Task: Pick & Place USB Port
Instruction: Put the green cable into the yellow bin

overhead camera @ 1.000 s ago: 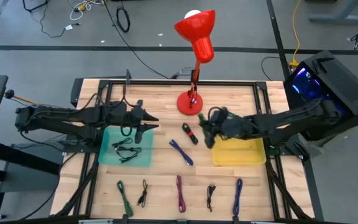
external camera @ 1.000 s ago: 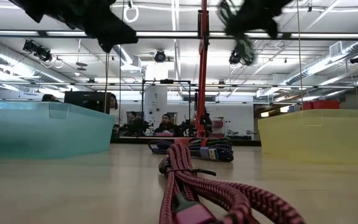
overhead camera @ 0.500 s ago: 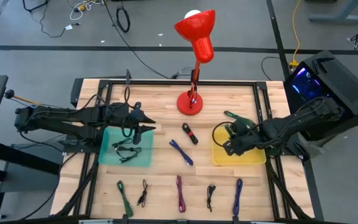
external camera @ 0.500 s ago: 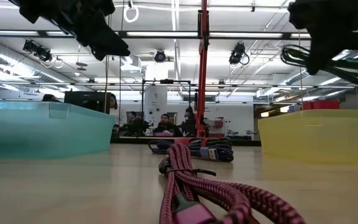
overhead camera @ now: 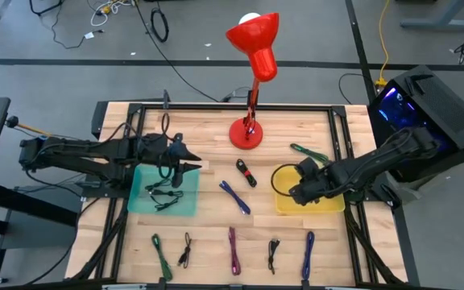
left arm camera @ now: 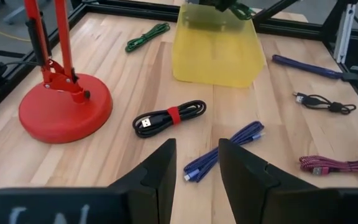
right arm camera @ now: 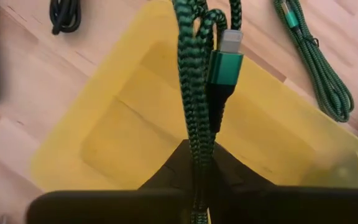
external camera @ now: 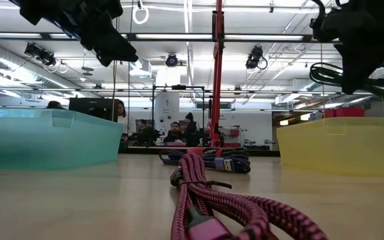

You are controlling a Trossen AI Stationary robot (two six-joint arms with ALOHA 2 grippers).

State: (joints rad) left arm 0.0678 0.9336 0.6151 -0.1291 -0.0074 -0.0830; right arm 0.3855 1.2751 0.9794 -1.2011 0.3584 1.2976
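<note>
Green braided USB cable (right arm camera: pixel 199 81) pinched between the closed fingers of the right gripper (right arm camera: pixel 199 163), loops and metallic green plug hanging directly over the yellow bin (right arm camera: pixel 135 137). In the high view, right gripper (overhead camera: pixel 303 187) over the near-centre part of that yellow bin (overhead camera: pixel 329 203), on the table's right half. In the low view, same gripper (external camera: pixel 355 77) dark and high above the bin's translucent yellow wall (external camera: pixel 339 147), dark green loops (external camera: pixel 352 73) dangling beside it.

Left gripper (overhead camera: pixel 185 165) above the far edge of the teal bin (overhead camera: pixel 185 203), on the table's left half. Fingers (left arm camera: pixel 157 174) parted with a narrow gap, nothing between them. Black cables (overhead camera: pixel 162 193) lying inside the teal bin.

Loose on the wooden table (overhead camera: pixel 208 129): black cable with a red tie (overhead camera: pixel 246 172) near the middle, blue cable (overhead camera: pixel 234 196) just nearer the front, second green cable (overhead camera: pixel 309 152) beyond the yellow bin's far edge. Along the front edge, well apart from each other: green cable (overhead camera: pixel 161 254), black cable (overhead camera: pixel 185 250), magenta cable (overhead camera: pixel 233 250), another black cable (overhead camera: pixel 273 254), blue cable (overhead camera: pixel 308 254).

Red desk lamp (overhead camera: pixel 253 56) standing on its round base at the table's far middle. People visible in the room behind, in the low view, small and indistinct.
</note>
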